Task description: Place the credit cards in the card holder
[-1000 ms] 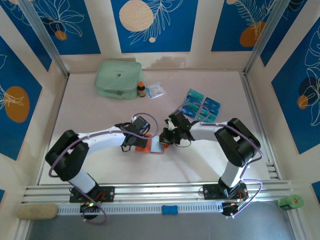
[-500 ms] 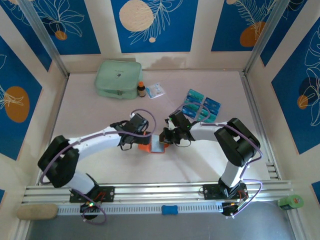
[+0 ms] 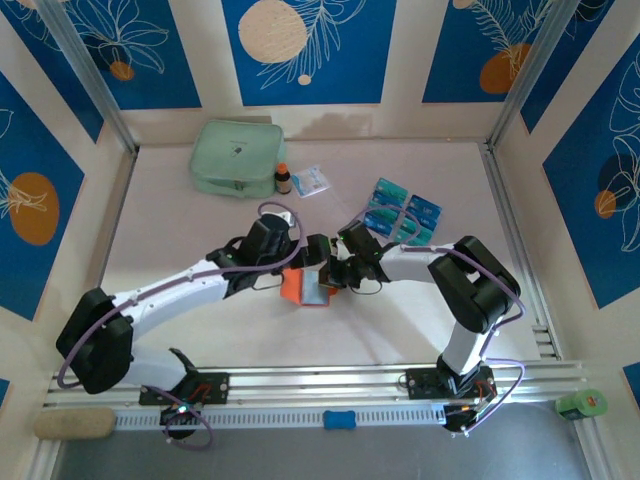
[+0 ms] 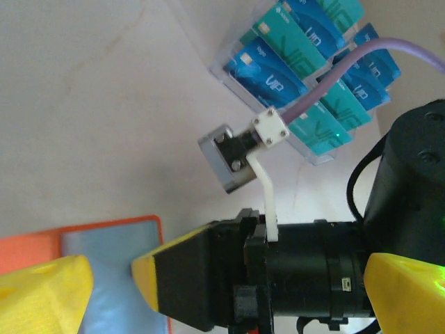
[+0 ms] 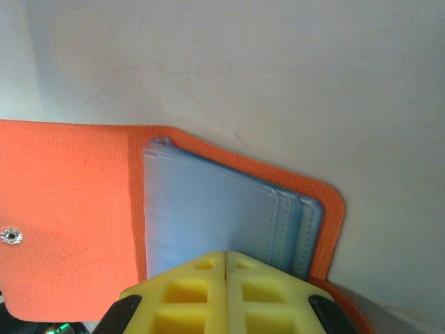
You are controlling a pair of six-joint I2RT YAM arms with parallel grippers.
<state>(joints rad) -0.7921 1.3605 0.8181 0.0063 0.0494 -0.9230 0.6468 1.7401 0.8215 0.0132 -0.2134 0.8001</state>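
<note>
Top, holder: the holder lies open mid-bench, with its orange flap to the left and pale pockets to the right.
Top, right pincer: the right pincer comes down on the holder's right side.
Top, left pincer: the left pincer hovers just beyond the holder, beside the right wrist.
Top, cards: the cards lie in a cluster further back and right of both pincers, apart from the holder. The cluster's long axis slants from far-left to near-right.
Top, rest: the pouch, bottle and packet lie at the far side.
Left wrist, left pincer: its jaws are spread wide and hold nothing. The right pincer's black body crosses between them.
Left wrist, cards: they lie straight ahead past that body, teal and blue, in overlapping rows.
Right wrist, right pincer: it is closed, with its tips together on the pockets' near edge. Whether they pinch a leaf I cannot tell.
Right wrist, holder: it lies flat, with the snap on the left flap and the clear pockets stacked.
Next move: both pincers are about equally near the cards. The left is free and faces them, so it likely makes the reach.
</note>
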